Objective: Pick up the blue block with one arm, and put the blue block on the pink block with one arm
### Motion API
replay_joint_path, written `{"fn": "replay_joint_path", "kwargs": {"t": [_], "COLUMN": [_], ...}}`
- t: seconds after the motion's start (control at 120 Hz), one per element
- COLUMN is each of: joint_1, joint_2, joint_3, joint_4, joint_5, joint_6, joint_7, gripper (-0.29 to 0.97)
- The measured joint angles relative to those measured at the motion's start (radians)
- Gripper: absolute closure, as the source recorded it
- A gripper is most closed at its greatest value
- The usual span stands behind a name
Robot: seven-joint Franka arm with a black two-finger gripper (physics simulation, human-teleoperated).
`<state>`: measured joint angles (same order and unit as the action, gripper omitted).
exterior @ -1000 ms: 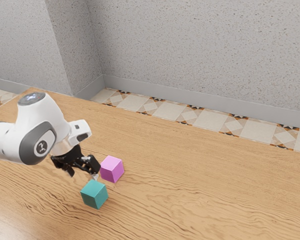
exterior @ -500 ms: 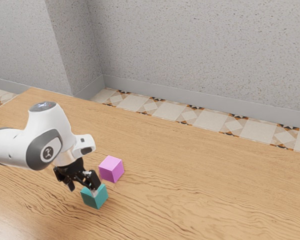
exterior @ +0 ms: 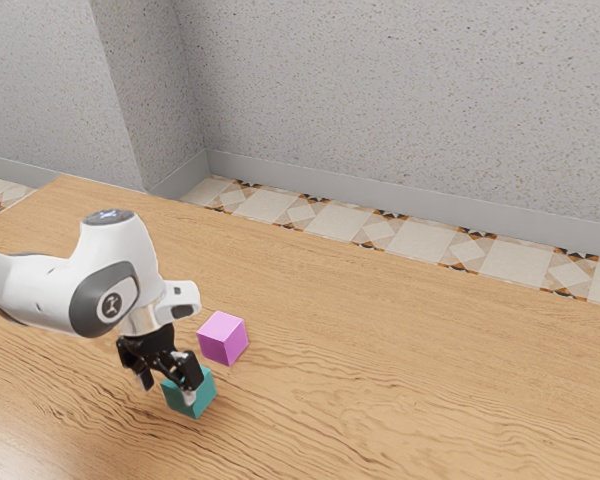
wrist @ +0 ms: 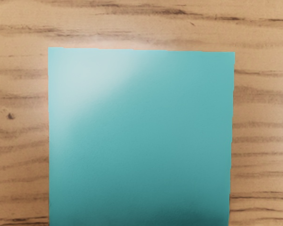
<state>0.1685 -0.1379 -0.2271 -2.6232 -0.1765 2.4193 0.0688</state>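
No legible text or numbers.
A small white emblem [exterior: 109, 303] marks the grey round joint cap [exterior: 93, 298] of the white robot arm [exterior: 30, 288], up-arm from the black gripper [exterior: 175, 385]; it is unreadable.

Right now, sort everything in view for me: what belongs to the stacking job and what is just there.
Part of the job: blue block, under the gripper; pink block, apart from it.

Just there: wooden table; tiled floor; speckled wall.
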Motion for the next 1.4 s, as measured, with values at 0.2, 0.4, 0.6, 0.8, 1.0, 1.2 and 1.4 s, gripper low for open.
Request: {"fn": "replay_joint_path", "kwargs": {"t": [0.2, 0.4, 0.6, 0.8, 1.0, 1.2, 1.4], "joint_1": [-0.002, -0.002, -0.003, -0.002, 0.000, -0.003, -0.020], "joint_2": [0.056, 0.099, 0.133, 0.146, 0.156, 0.174, 0.182], "joint_3": [-0.001, -0.001, -0.001, -0.001, -0.003, -0.005, -0.006], "joint_4": [0.047, 0.067, 0.085, 0.095, 0.095, 0.098, 0.099], "joint_5": [0.000, -0.004, -0.007, -0.004, 0.014, 0.040, 0.050], "joint_6": [0.025, 0.055, 0.079, 0.097, 0.117, 0.124, 0.127], "joint_7": [0.010, 0.013, 0.009, 0.004, 0.008, 0.009, 0.009], "gripper": [0.00, 0.00, 0.00, 0.01, 0.03, 0.06, 0.16]}}
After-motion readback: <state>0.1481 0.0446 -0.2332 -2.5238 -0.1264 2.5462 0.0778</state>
